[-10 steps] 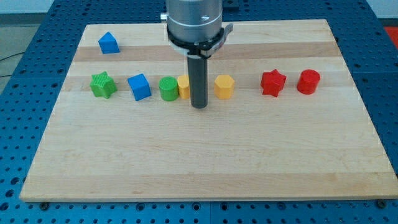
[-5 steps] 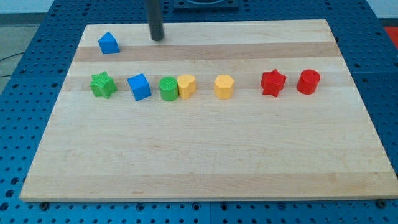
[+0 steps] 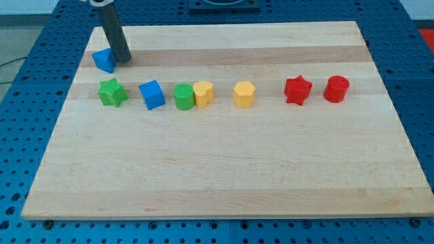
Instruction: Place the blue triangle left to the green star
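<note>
The blue triangle (image 3: 103,59) is sitting near the top-left corner of the tabletop (image 3: 224,169), close to the left edge, and my tip (image 3: 123,59) is resting right against its right side, touching or almost touching. The tool here is only a straight rod w/o any jaws, so nothing is spreading or pinching; it is simply pressing sideways on the block.

The green star (image 3: 112,92) is lying just below the triangle, towards the bottom edge, at the left end of a row that is running across the tabletop. Next to it in the row are coming the blue cube (image 3: 152,95), the green cylinder (image 3: 183,96), which is touching a yellow block (image 3: 203,93), then another yellow block (image 3: 245,94), the red star (image 3: 297,89) and the red cylinder (image 3: 336,89) near the right edge.

The triangle is looking like a small, stiff plastic piece, prob. very light, so I am judging it will slide easily on the smooth wood and also turn easily if the push is off-centre. There is no taking hold; the contact should be on a flat face, approx. through its middle. To bring it left of the star, I am thinking the tip must go to the top side of the triangle and push it down along the left edge, keeping apart from the star so this one is not moving.
</note>
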{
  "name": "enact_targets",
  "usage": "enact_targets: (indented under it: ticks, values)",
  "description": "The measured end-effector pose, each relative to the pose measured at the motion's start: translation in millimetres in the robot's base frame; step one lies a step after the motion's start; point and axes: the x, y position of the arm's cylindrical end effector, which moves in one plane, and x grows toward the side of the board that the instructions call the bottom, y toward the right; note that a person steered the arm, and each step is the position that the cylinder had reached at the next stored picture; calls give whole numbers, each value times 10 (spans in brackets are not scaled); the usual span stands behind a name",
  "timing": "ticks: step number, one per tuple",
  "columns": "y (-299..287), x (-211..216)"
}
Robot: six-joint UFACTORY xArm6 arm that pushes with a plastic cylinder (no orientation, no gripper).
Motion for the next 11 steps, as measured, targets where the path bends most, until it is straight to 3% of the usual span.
enact_targets:
  ticks: [1, 2, 3, 4, 5, 7, 11]
  values:
    - [-120, -203]
    - [-508, -70]
    - [-537, 79]
    - [-276, -282]
    - [-153, -12]
    - [-645, 88]
    - [-612, 483]
